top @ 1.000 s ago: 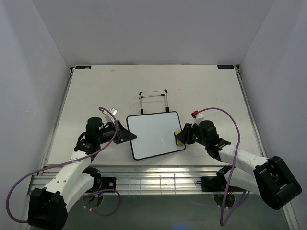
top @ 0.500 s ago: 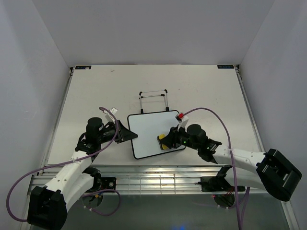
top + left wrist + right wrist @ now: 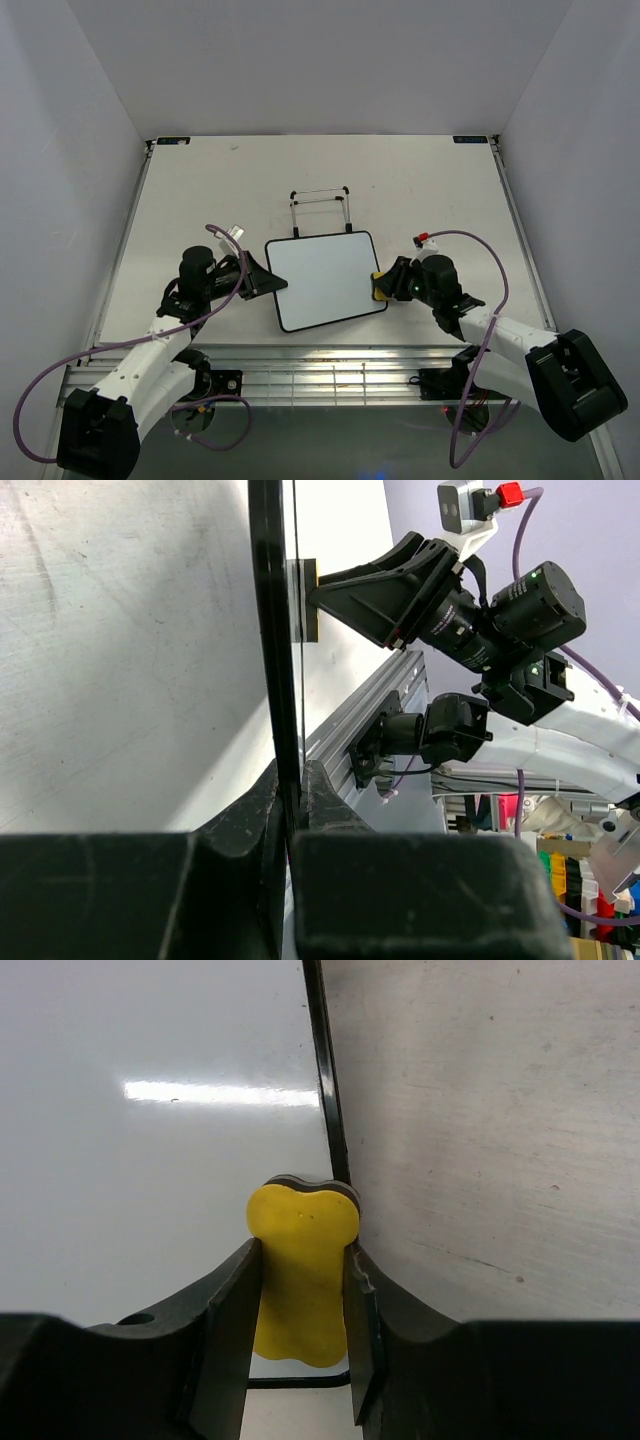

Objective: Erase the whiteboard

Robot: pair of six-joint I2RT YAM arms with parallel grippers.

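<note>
The whiteboard [image 3: 323, 279] is held tilted over the table, white with a thin black frame, and its surface looks clean. My left gripper [image 3: 262, 281] is shut on its left edge; in the left wrist view the black frame [image 3: 272, 660] runs up from between my jaws. My right gripper [image 3: 381, 285] is shut on a yellow eraser sponge [image 3: 301, 1265] and presses it on the board's right edge near the near-right corner [image 3: 337, 1185]. The sponge and right gripper also show in the left wrist view [image 3: 312, 600].
A thin silver wire stand [image 3: 320, 208] stands just behind the board. The aluminium rail [image 3: 320, 365] runs along the table's near edge. White walls close in the table on the left, right and back.
My right gripper swept the sponge left across the board's lower part, then back right to the board's right edge. The left gripper and the board have stayed put.
</note>
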